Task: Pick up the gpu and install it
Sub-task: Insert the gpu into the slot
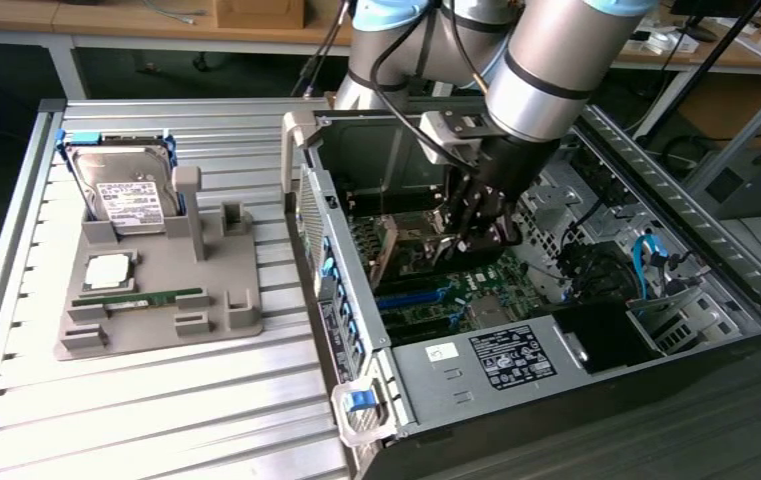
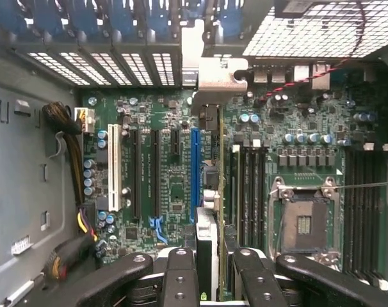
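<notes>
The gripper (image 2: 213, 268) pinches the gpu (image 2: 209, 192) edge-on above the motherboard (image 2: 162, 160), long axis parallel to the blue slot (image 2: 195, 173), silver bracket toward the case's rear wall. The computer case (image 1: 353, 300) lies open on a slatted metal table (image 1: 153, 400); desks stand behind.

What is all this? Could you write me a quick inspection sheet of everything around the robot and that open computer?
Surface: ribbed metal table, with the open computer case lying on it.
Job's things: gpu held edge-on in the claw, over the motherboard beside the blue slot.
Clutter: grey parts holder carrying a hard drive, a memory stick and a processor chip.
Grippers: claw shut on the gpu, inside the case.
Cables: black cables on the arm; blue cable and a wire bundle inside the case.
Surroundings: workbenches behind.
</notes>
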Robot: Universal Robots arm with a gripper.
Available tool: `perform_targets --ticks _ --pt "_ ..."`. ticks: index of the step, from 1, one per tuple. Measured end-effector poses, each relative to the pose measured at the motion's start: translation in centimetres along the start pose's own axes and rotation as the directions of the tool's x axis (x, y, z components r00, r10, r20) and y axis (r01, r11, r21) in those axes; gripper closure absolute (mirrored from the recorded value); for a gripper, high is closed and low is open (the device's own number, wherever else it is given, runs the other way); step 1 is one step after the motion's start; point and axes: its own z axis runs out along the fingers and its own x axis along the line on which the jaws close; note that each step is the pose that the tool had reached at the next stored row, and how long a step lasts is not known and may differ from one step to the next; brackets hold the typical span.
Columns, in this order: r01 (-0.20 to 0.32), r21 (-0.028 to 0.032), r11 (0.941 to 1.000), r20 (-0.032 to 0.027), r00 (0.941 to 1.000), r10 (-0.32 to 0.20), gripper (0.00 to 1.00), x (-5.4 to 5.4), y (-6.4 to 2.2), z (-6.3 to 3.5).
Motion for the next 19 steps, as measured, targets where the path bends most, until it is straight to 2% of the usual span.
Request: perform_targets --ticks 10,19 --pt "0.000 0.0000 1.0000 -0.0002 1.0000 0.000 0.73 0.5 0.83 1.16" --pt "0.000 -0.0001 1.0000 -0.0004 1.0000 0.000 0.73 0.6 1.27 1.66"
